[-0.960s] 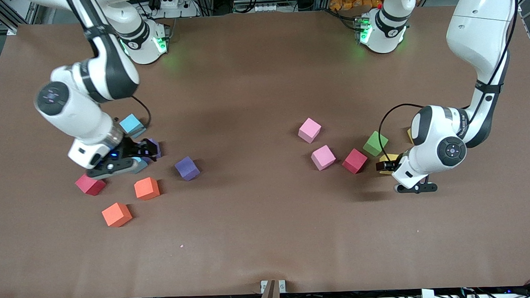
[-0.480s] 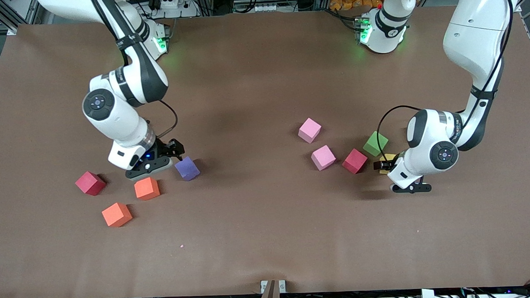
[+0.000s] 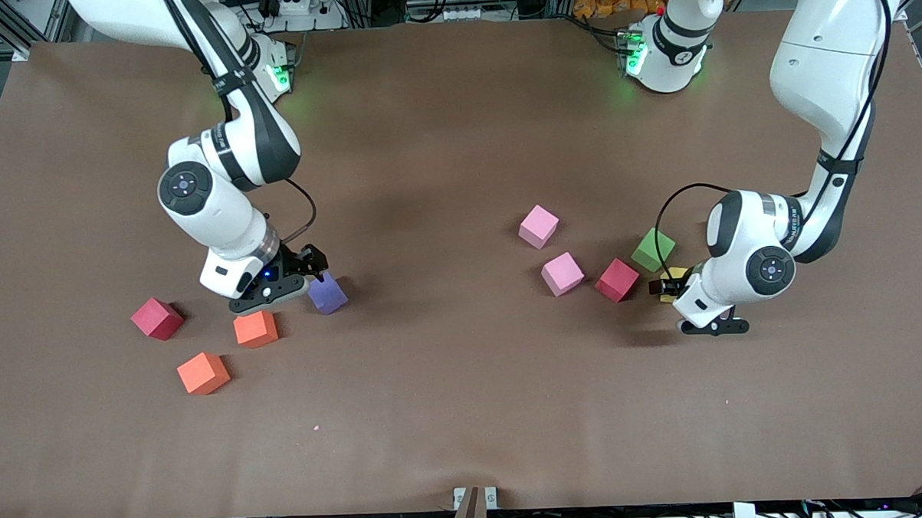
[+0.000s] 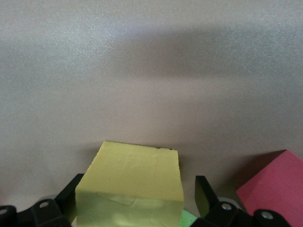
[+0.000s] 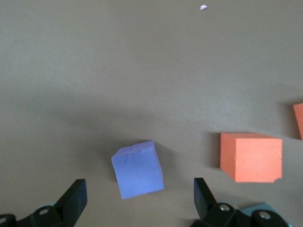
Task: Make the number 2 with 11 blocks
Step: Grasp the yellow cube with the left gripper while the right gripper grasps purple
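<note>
Because the blocks are light, squashy foam cubes, opposite flat faces are looking like the safest hold: the left gripper (image 3: 667,287), fingers apart, is straddling the yellow block (image 4: 131,186), while the right gripper (image 3: 313,269), also spread, is hovering over the purple block (image 3: 327,293), at one o'clock from the orange block (image 3: 255,328); the brown table (image 3: 451,413) is offering matte, grippy, open room.

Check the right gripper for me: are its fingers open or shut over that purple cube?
Open. In the right wrist view the right gripper has its two black fingers spread wide, with the small purple foam cube resting on the table between them, ungripped.
</note>
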### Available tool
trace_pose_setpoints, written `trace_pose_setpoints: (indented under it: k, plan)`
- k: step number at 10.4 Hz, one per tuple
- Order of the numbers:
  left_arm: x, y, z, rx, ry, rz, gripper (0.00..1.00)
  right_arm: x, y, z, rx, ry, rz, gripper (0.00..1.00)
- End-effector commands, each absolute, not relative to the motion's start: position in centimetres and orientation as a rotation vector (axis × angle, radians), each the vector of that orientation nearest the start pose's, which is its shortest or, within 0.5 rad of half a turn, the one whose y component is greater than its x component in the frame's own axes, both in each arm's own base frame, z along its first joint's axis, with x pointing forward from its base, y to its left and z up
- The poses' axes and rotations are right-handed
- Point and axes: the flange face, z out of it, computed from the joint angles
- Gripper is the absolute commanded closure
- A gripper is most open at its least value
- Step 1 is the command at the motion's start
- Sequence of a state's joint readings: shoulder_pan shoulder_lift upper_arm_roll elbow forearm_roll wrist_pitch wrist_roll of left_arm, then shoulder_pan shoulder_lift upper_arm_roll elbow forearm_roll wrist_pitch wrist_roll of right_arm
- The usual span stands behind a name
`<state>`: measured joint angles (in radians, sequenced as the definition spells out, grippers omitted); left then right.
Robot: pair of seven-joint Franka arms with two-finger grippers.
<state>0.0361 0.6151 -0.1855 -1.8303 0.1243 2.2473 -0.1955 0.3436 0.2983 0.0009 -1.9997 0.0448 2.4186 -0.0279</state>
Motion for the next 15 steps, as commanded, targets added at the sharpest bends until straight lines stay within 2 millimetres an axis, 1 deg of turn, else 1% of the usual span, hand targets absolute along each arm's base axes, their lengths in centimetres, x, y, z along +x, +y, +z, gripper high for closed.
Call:
trace_pose_setpoints:
  k: [1,3,4,5,6,7,8,9,10,11,12,13,14,15]
  plan:
    - [61.8,-8.6,18.1,-3.094,0.019,0.293,0.00,58.9,22.0,30.8,-3.041,-0.546,-0.185,0.00]
    - [61.3,-8.4,18.1,-3.081,0.025,0.343,0.00,59.0,22.0,29.4,-3.042,-0.572,-0.163,0.00]
    - [61.2,-8.4,18.1,-3.075,0.027,0.356,0.00,59.0,22.0,28.9,-3.038,-0.625,-0.153,0.00]
    - [61.0,-8.4,18.1,-3.072,0.028,0.373,0.00,59.0,21.9,27.8,-3.038,-0.717,-0.137,0.00]
    - [61.0,-8.3,18.1,-3.070,0.027,0.377,0.00,58.9,21.4,26.8,-3.046,-0.727,-0.127,0.00]
    - [61.1,-8.2,18.5,-3.071,0.026,0.367,0.34,58.7,21.2,25.4,-3.052,-0.710,-0.103,0.00]
    - [61.4,-8.1,19.5,-3.072,0.021,0.344,0.69,58.6,21.3,25.1,-3.050,-0.706,-0.107,0.00]
    - [62.0,-8.0,21.3,-3.079,0.015,0.298,0.78,58.5,21.4,25.1,-3.049,-0.708,-0.102,0.00]
    - [62.2,-7.9,22.8,-3.080,0.015,0.259,0.79,58.4,21.3,24.5,-3.051,-0.708,-0.091,0.00]
    - [62.4,-7.9,23.8,-3.081,0.010,0.233,0.79,58.2,21.4,23.7,-3.052,-0.711,-0.072,0.00]
    - [62.6,-7.9,25.0,-3.083,0.007,0.205,0.79,57.5,22.2,23.4,-3.047,-0.732,-0.055,0.00]
    - [62.5,-8.1,26.4,-3.080,0.003,0.192,0.79,57.1,22.1,22.8,-3.049,-0.732,-0.033,0.00]
    - [62.3,-8.5,27.5,-3.071,-0.030,0.197,0.79,56.7,22.0,22.0,-3.049,-0.730,-0.011,0.00]
    - [61.9,-9.7,28.0,-3.067,-0.061,0.207,0.79,56.6,22.0,21.4,-3.049,-0.733,-0.009,0.00]
